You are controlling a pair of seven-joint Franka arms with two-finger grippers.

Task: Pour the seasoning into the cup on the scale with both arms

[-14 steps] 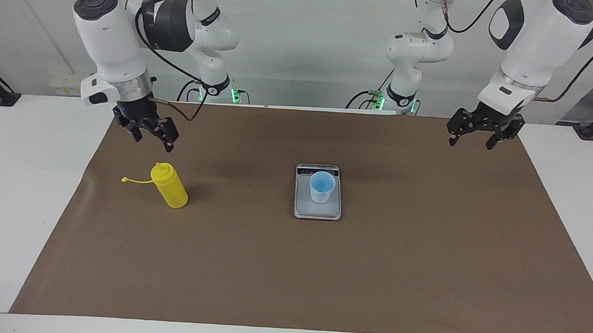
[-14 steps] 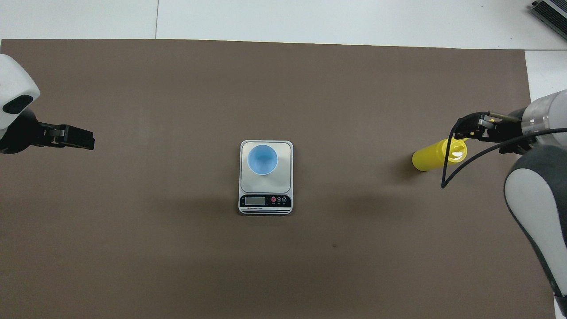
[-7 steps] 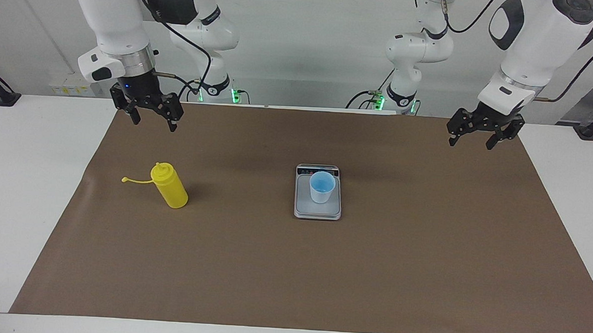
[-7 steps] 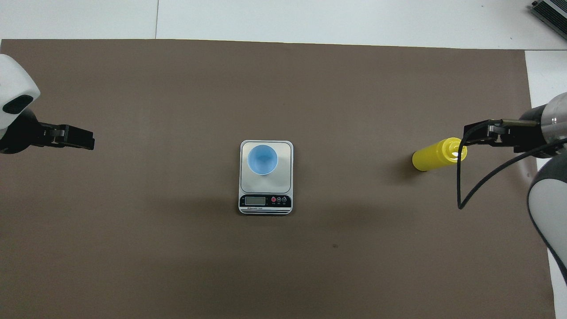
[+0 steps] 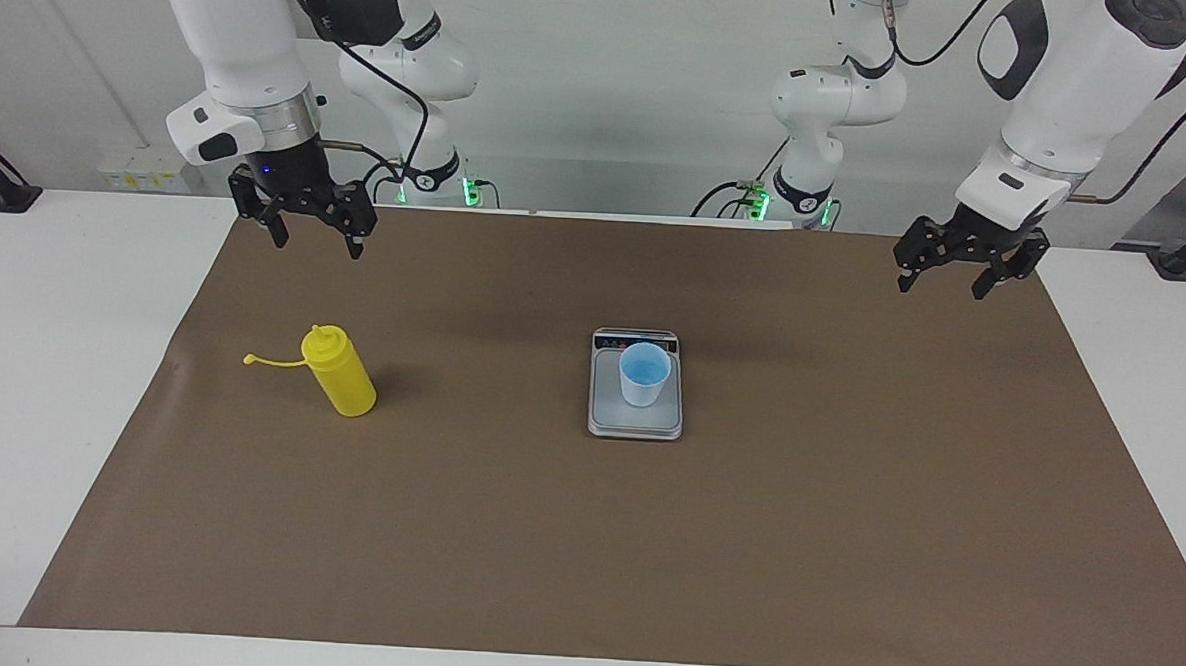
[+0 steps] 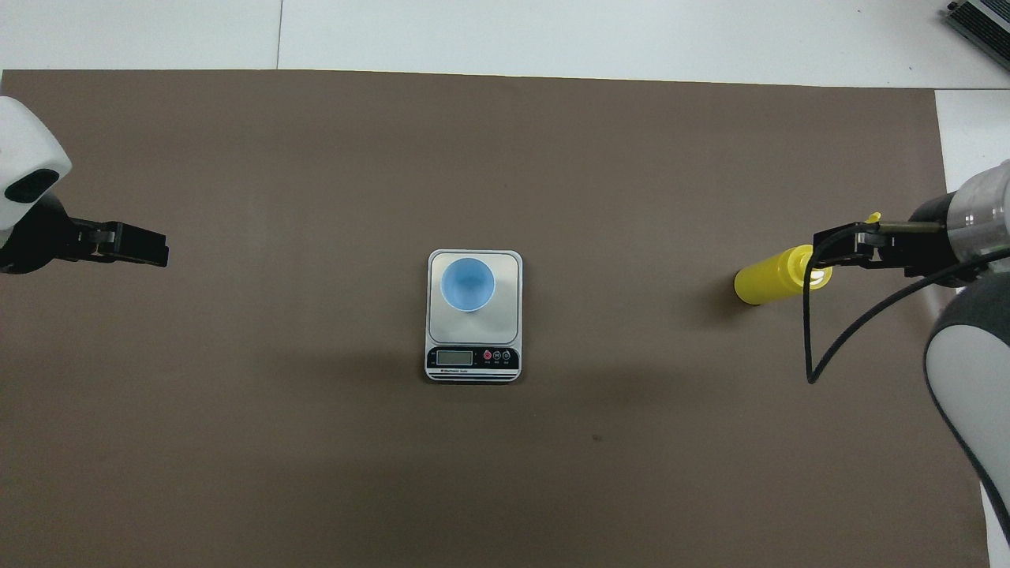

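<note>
The seasoning, a yellow squeeze bottle point(image 5: 343, 374) point(image 6: 769, 278), stands on the brown mat toward the right arm's end, its cap strap sticking out sideways. A light blue cup point(image 5: 643, 373) point(image 6: 468, 284) stands on the silver scale point(image 5: 609, 414) point(image 6: 509, 315) at the mat's middle, with the display strip on the robots' side. My right gripper point(image 5: 317, 244) point(image 6: 824, 246) hangs open high over the mat beside the bottle, well apart from it and holding nothing. My left gripper point(image 5: 940, 286) point(image 6: 162, 251) waits open and empty over the mat at the left arm's end.
The brown mat point(image 5: 583, 553) covers most of the white table point(image 5: 51, 369). A black cable point(image 6: 809, 347) loops down from the right arm's wrist. Both arm bases stand at the table's robot edge.
The right gripper has risen away from the bottle's top and turned. The bottle, cup, scale and left arm have not moved.
</note>
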